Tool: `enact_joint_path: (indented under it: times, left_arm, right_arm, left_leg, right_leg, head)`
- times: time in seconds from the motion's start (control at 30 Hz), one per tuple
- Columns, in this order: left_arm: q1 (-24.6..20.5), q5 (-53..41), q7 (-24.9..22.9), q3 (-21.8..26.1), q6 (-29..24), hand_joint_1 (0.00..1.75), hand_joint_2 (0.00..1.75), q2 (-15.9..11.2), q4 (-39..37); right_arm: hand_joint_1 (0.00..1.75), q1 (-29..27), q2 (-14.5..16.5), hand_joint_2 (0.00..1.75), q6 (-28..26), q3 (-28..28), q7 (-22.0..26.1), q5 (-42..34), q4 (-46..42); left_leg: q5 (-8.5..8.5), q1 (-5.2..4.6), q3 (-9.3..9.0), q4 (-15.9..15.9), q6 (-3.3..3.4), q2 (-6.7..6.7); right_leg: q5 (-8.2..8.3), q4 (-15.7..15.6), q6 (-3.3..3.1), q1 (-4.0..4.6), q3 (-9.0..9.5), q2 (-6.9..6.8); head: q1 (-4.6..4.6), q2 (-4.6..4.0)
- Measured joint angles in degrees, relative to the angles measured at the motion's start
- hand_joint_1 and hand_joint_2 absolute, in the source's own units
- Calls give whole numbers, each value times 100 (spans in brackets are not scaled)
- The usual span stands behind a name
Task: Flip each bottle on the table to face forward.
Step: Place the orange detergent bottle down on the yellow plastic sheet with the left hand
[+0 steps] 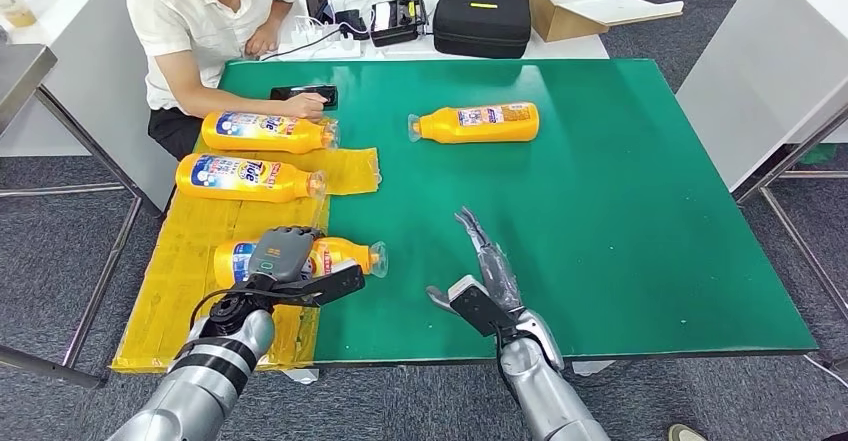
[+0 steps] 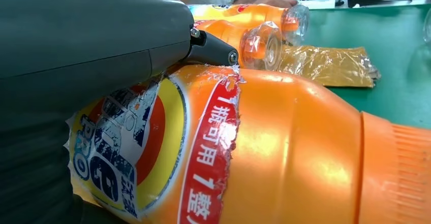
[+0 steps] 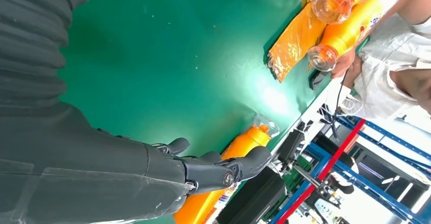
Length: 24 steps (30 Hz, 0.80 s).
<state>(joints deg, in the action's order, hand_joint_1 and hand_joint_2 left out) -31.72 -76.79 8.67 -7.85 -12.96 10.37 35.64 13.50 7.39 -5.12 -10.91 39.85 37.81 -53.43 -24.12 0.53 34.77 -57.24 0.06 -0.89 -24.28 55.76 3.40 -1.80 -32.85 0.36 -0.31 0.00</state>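
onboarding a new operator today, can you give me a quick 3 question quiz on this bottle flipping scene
1. True or false: the left hand rests on the orange bottle nearest the robot.
2. How many orange bottles lie on the green table? A) two B) three C) four
3. Fill in: the right hand is open above bare ____ table surface, holding nothing.

Key
1. True. The left wrist view shows the hand against that bottle's label.
2. C. Three lie on the yellow plastic sheet at the left; the lone bottle lies farther back on the green.
3. green
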Motion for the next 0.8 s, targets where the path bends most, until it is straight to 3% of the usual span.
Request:
enact_joint_path:
  times: [0.2,0.5,0.8]
  left_arm:
    - [-130,-87,-216,-12,206,0,175,-16,-234]
    - [-597,-13,-449,-9,1140,0,175,-48,-762]
    - [-761,77,-252,-7,1198,0,175,-76,-1006]
  right_arm:
    - [0,14,-1,175,-33,-2,2,-57,35]
    - [0,125,-2,175,-115,-122,4,-56,237]
    - [0,314,-58,175,-201,-357,4,-318,480]
  left_leg:
    - [1,0,-6,0,-1,-6]
    - [2,0,-42,2,-1,-15]
    - [3,0,-54,2,-1,-16]
  right_leg:
    - [0,0,0,0,10,-4]
    - [0,-1,1,0,51,-12]
    - [0,-1,1,1,62,-12]
  head:
    - [0,0]
    - [0,0]
    - [0,0]
